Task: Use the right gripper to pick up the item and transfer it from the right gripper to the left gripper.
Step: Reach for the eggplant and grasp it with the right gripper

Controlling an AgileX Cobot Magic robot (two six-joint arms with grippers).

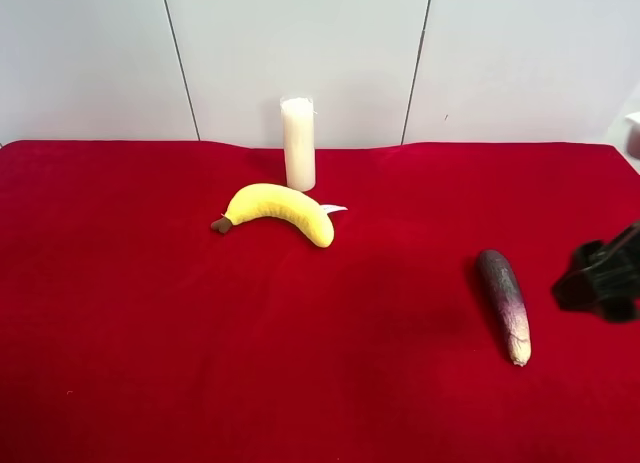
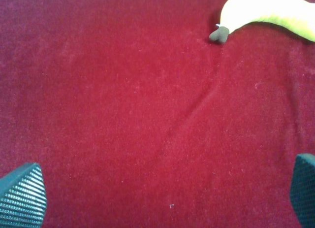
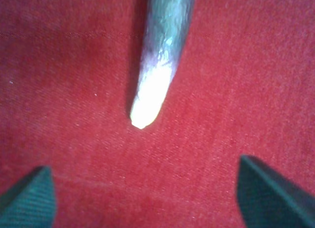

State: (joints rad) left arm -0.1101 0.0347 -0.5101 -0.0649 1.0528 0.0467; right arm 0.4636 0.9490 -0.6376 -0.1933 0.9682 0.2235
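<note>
The item, a slim dark purple eggplant toy (image 1: 503,303) with a pale cream tip, lies flat on the red cloth toward the exterior high view's right. In the right wrist view its pale tip (image 3: 147,100) points toward my right gripper (image 3: 152,196), which is open and empty, jaws wide apart, a short way from the tip. In the exterior high view the right gripper (image 1: 600,278) hovers just right of the eggplant at the frame edge. My left gripper (image 2: 162,193) is open and empty over bare cloth; it is out of the exterior high view.
A yellow plush banana (image 1: 280,211) lies mid-table and also shows in the left wrist view (image 2: 266,11). A white upright candle (image 1: 298,143) stands behind it near the wall. The red cloth (image 1: 150,313) covers the whole table.
</note>
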